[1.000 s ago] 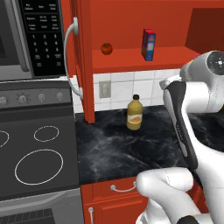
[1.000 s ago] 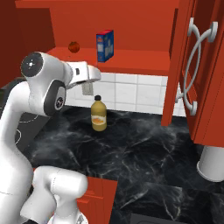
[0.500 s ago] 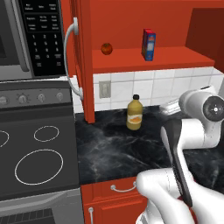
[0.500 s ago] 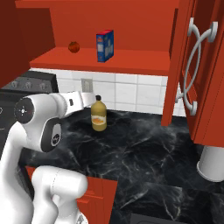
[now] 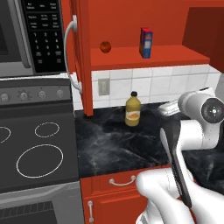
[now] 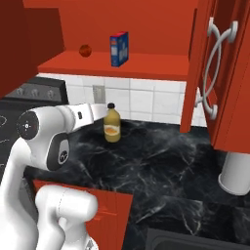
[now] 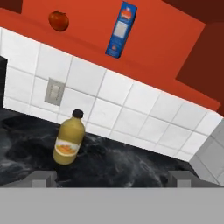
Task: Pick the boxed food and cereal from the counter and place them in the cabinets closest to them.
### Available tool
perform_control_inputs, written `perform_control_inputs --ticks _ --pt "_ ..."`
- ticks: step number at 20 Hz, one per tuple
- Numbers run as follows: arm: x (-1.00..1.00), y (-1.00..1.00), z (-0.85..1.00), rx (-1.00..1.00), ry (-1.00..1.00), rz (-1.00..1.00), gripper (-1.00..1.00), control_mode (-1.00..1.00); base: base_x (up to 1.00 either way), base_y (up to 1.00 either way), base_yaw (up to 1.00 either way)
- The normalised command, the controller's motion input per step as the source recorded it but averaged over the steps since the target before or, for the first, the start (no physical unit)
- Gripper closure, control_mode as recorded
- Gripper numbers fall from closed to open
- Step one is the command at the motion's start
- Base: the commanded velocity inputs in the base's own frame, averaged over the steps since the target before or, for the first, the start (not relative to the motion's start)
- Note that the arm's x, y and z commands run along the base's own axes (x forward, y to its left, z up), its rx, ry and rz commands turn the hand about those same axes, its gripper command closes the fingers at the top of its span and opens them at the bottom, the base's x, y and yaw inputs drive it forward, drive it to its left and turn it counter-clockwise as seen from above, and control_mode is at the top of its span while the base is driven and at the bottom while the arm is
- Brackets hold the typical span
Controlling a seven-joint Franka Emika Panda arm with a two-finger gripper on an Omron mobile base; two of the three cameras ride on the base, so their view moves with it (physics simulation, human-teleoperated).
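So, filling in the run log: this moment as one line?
pincer: open, empty | blue box: on cabinet shelf | juice bottle: on counter

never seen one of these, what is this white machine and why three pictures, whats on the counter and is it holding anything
The white machine is a robot arm on a driving base, in a computer-rendered kitchen. Two pictures come from cameras on the base, behind the arm to its left and right, so they show the same scene from two sides. The third comes from a camera on the hand, looking along the gripper, whose two small tips stand wide apart. It is open and holds nothing.

On the glossy black marbled counter stands a yellow bottle with a black cap, upright near the white tiled wall. Above it, in the open red wall cabinet, stand a blue box and a small round red fruit, perhaps a tomato.
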Motion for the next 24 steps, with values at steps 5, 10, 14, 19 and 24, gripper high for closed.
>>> perform_control_inputs --ticks 5,10,14,19,24 --pt "0.0 0.0 0.0 0.0 0.0 0.0 -1.0 1.0 -0.69 0.0 0.0" --pt "0.0 0.0 0.0 0.0 0.0 0.0 -1.0 1.0 -0.66 0.0 0.0" --pt "0.0 0.0 0.0 0.0 0.0 0.0 -1.0 1.0 -0.59 0.02 0.0" --pt "0.0 0.0 0.0 0.0 0.0 0.0 -1.0 1.0 -0.51 0.25 0.0" --pt "0.0 0.0 0.0 0.0 0.0 0.0 -1.0 1.0 -0.44 0.35 0.0"
